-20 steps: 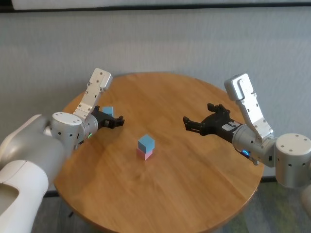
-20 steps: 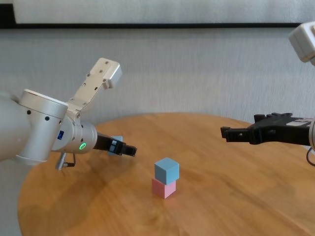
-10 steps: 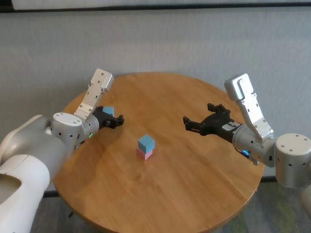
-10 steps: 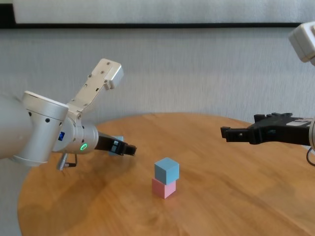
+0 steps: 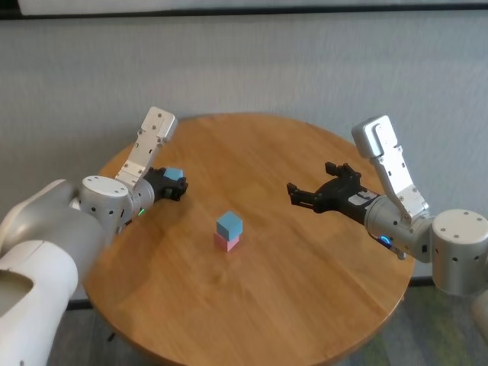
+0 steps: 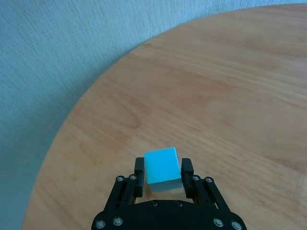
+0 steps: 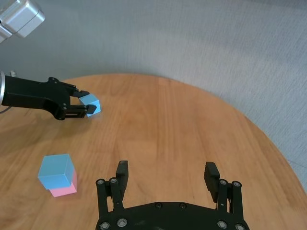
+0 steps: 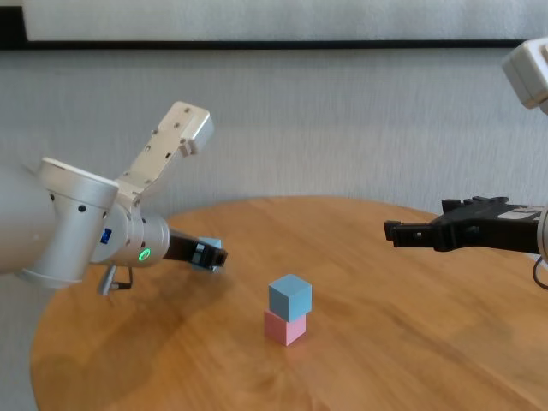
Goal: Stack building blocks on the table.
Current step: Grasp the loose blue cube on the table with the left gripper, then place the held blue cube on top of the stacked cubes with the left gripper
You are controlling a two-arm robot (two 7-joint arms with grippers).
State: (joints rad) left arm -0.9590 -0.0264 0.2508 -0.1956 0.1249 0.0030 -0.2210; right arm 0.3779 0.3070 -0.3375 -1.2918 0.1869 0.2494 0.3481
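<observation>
Chest view half-hides the blue cube (image 6: 162, 169) pinched by the left gripper (image 6: 163, 173); right gripper (image 7: 167, 178) hovers, jaws wide.

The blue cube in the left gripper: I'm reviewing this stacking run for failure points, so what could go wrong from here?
1. The left gripper pinches the loose blue cube at its fingertips only; it could slip or twist when lifted.
2. The stack's blue cube sits turned on the pink cube, so a third cube may land off-centre and topple it.
3. The open right gripper hovers right of the stack; little risk there.
</observation>
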